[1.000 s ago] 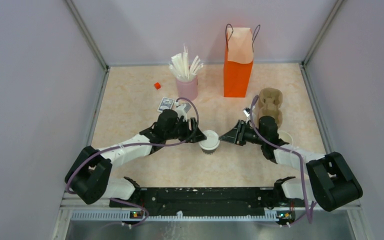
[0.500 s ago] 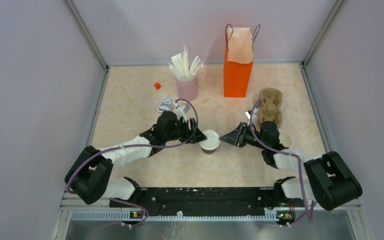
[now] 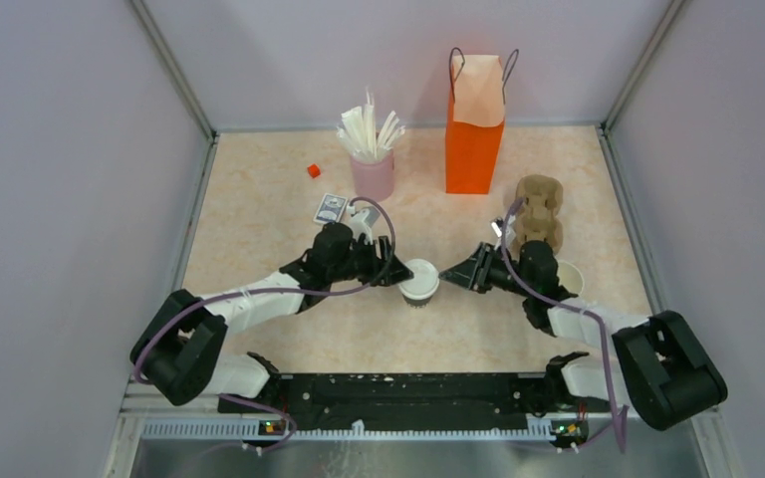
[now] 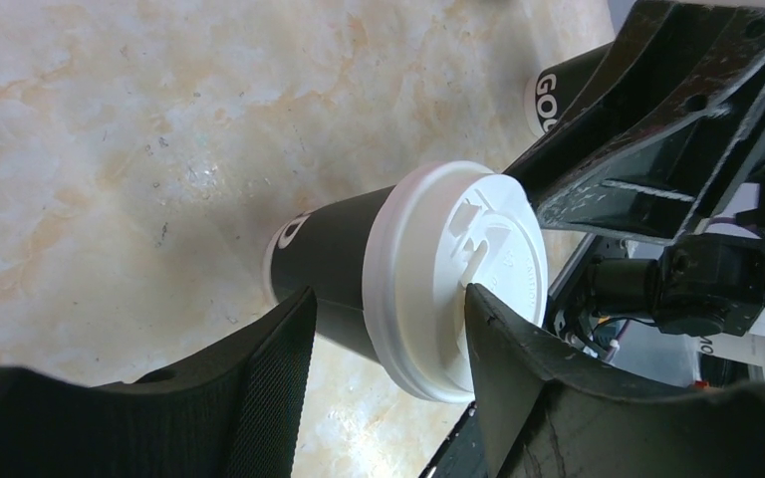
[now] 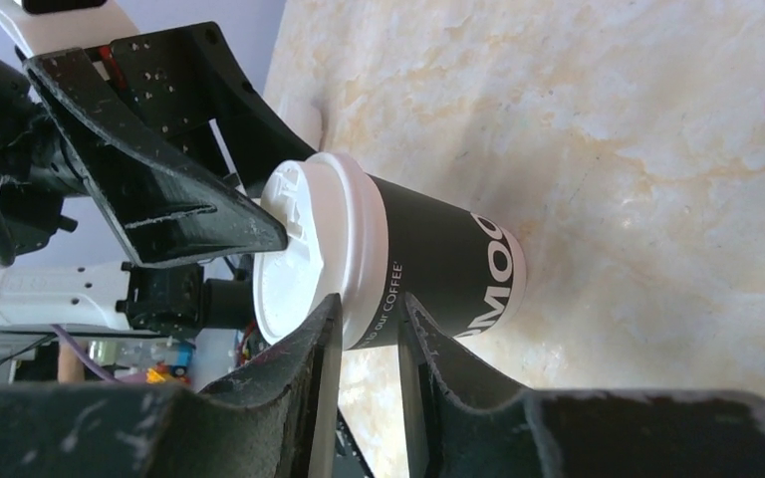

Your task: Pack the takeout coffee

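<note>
The takeout coffee (image 3: pixel 418 282), a dark paper cup with a white lid, stands upright mid-table. My left gripper (image 3: pixel 395 272) is at its left side. In the left wrist view the left gripper (image 4: pixel 383 299) is open: one finger sits by the cup wall (image 4: pixel 329 254) and the other touches the lid's top (image 4: pixel 458 279). My right gripper (image 3: pixel 445 271) points at the cup from the right. In the right wrist view the right gripper (image 5: pixel 369 304) has a narrow gap, holds nothing, and its tips are at the lid rim (image 5: pixel 354 249). The orange paper bag (image 3: pixel 473 149) stands at the back.
A lidless dark cup (image 3: pixel 569 276) sits beside my right forearm, with a cardboard cup carrier (image 3: pixel 538 211) behind it. A pink cup of white sticks (image 3: pixel 372 171), a small packet (image 3: pixel 330 207) and a red cube (image 3: pixel 313 170) lie back left.
My right arm has shifted slightly toward the near edge while its tips stay at the cup. The left gripper and the cup have not visibly moved.
</note>
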You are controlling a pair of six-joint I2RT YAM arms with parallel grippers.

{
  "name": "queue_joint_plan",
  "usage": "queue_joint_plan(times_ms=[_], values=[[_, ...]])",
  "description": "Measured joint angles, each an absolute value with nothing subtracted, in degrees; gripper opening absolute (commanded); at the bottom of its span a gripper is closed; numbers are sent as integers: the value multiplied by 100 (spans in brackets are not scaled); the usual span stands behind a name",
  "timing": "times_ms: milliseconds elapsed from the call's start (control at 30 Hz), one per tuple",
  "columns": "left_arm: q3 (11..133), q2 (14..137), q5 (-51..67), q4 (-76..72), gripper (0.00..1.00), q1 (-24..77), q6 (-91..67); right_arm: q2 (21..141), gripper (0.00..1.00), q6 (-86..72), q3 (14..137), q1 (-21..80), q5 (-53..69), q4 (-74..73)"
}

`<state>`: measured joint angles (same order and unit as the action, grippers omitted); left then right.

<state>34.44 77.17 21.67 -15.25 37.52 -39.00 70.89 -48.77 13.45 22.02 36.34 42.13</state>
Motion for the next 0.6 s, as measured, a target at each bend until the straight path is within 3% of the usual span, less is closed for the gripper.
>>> queue_joint_plan(times_ms=[233, 433, 500, 533, 600], values=[[3658, 7817, 2204, -1210, 72, 3752, -3885, 6292, 37, -4431, 2290, 2202, 3553, 2213], [3920, 7828, 2265, -775, 85, 3752, -3837, 5848, 58, -3747, 3395, 2202, 3319, 915], [4034, 7782, 2250, -561, 90, 3752, -3774, 5817, 74, -3492, 3601, 2202, 3225, 528], [4097, 7728, 2213, -438, 97, 3752, -3732, 5824, 80, -3391, 3669, 2202, 3190, 353], [4250, 7529, 2117, -167, 99, 3752, -3605, 5852, 84, -3111, 3806, 2213, 3105, -54]])
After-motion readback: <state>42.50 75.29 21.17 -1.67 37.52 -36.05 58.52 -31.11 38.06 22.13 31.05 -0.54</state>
